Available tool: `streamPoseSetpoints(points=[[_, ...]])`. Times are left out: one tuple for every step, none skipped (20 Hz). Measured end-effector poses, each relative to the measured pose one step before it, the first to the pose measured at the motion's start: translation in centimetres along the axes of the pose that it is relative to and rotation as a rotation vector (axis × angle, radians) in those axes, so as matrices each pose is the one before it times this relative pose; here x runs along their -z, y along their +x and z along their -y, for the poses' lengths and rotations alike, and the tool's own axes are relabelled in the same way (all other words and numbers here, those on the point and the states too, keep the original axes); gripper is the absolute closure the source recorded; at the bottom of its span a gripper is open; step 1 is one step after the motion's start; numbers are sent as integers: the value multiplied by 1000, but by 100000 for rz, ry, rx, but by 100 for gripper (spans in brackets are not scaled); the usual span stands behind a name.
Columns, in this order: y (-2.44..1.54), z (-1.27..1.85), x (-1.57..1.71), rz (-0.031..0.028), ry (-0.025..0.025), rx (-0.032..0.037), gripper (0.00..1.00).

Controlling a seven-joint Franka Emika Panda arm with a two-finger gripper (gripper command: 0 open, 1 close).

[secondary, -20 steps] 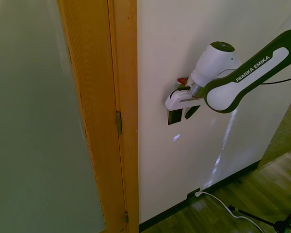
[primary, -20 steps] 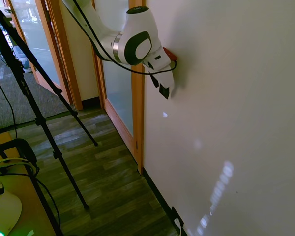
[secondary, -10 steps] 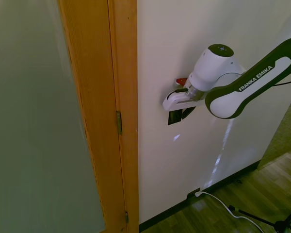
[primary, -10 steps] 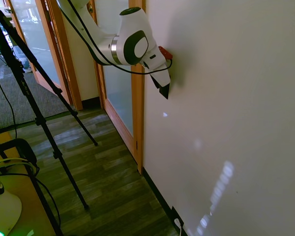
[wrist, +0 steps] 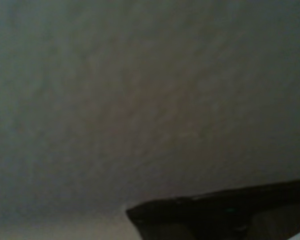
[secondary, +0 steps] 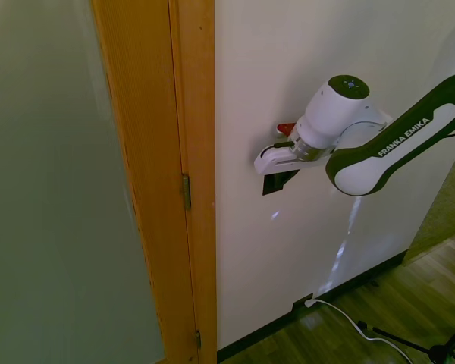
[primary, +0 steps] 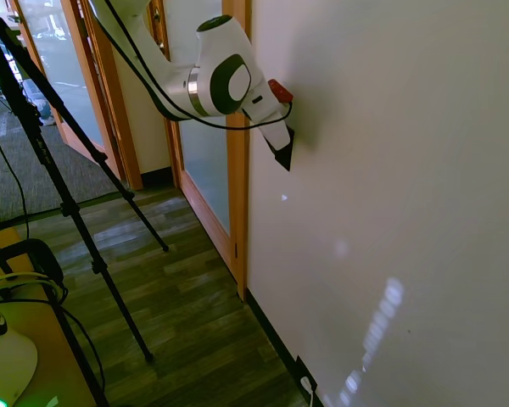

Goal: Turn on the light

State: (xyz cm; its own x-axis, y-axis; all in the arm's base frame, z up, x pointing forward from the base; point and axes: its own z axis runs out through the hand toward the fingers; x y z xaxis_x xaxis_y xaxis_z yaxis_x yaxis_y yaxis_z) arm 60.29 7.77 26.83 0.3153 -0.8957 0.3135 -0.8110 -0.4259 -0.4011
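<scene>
"FRANKA EMIKA" reads on the arm [secondary: 387, 148]; its gripper [secondary: 277, 182], opening unclear, has barely moved, staying on the black switch [secondary: 271, 184].

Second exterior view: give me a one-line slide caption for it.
White Franka arm's gripper pressed against the black light switch on the white wall, beside a wooden door frame.
</scene>
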Motion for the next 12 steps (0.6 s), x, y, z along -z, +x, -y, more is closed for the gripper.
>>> streamPoseSetpoints(points=[[-107, -20, 112, -586, 627, -204, 100], [-91, -28, 133, -719, 582, 113, 100], [-106, -12, 152, -762, 519, -65, 100], [-89, 50, 171, -907, 206, -352, 100], [-93, 3, 289, -1232, 555, -615, 100], [-27, 9, 423, -1402, 1245, -582, 100], [-43, 36, 464, -1345, 1322, -690, 100], [-137, -24, 360, -921, 706, -411, 100], [-101, -41, 124, -637, 289, 117, 100], [-48, -6, -35, -172, 131, 247, 0], [-25, -5, -14, 83, 146, 51, 0], [-30, -22, -34, 240, 228, 189, 0]])
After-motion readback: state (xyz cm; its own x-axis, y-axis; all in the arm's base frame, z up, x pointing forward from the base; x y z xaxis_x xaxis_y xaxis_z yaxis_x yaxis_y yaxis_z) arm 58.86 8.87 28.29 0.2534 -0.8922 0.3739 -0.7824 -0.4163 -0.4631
